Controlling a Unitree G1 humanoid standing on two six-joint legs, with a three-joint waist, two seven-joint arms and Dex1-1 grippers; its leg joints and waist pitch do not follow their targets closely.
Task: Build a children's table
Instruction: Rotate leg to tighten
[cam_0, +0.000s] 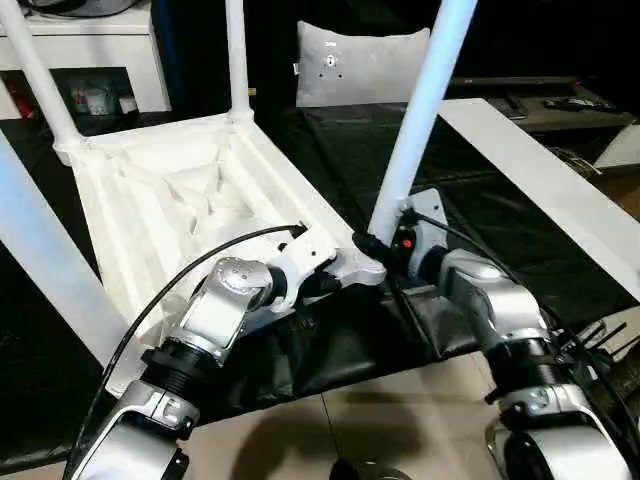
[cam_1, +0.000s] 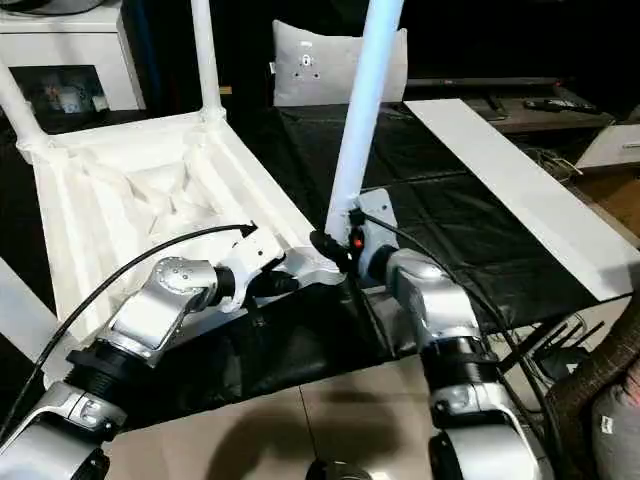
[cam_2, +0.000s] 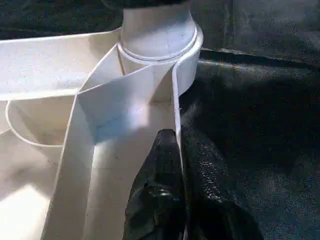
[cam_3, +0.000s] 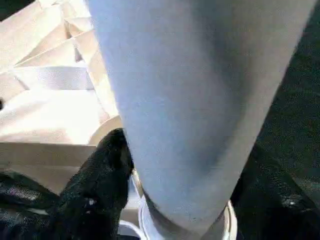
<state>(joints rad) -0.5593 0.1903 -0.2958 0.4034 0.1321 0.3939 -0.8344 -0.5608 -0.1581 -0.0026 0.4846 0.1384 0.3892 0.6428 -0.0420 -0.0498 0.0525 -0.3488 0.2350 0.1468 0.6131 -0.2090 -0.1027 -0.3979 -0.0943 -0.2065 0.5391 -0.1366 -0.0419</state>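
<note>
The children's table lies upside down on black cloth, its ribbed white top (cam_0: 170, 200) facing up. Three legs stand in corner sockets: back right (cam_0: 237, 60), back left (cam_0: 35, 75) and near left (cam_0: 40, 260). A fourth leg (cam_0: 420, 120) rises from the near right corner socket (cam_2: 160, 45). My left gripper (cam_0: 335, 278) is shut on the thin rim wall (cam_2: 176, 100) just beside that socket, one black finger (cam_2: 155, 190) on each side. My right gripper (cam_0: 385, 245) sits around the base of the fourth leg (cam_3: 200, 100).
A white cabinet (cam_0: 100, 45) stands at the back left and a grey cushion (cam_0: 360, 65) behind the table. A long white board (cam_0: 540, 180) lies on the cloth to the right. Cables (cam_0: 600, 340) hang near my right arm. Tiled floor (cam_0: 400, 410) is in front.
</note>
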